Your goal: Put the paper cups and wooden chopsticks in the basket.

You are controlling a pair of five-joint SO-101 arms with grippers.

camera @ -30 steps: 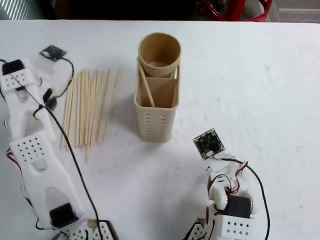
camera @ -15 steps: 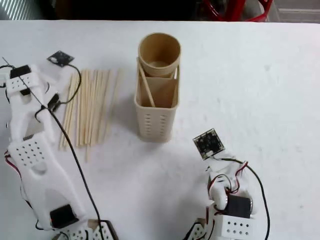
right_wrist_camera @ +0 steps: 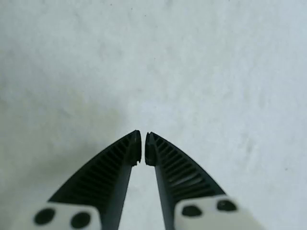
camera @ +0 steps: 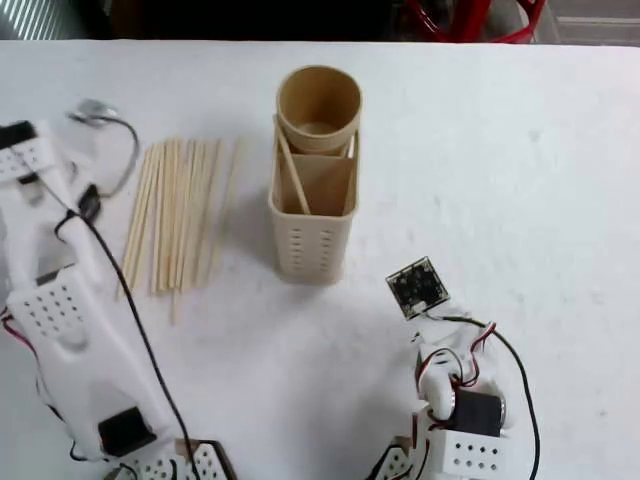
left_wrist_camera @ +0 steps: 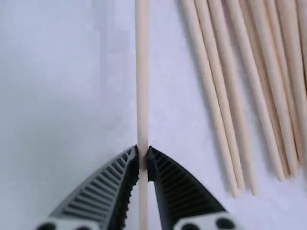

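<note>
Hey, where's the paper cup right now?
In the high view, the cup stands upright in the basket's far compartment, mid-table, to the right of the loose chopsticks.

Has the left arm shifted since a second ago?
Yes. In the high view the left arm has swung left, away from the chopstick pile. The left gripper grips one chopstick.

white table (camera: 560,150), darkness behind, a red frame (camera: 465,22) beyond.
</note>
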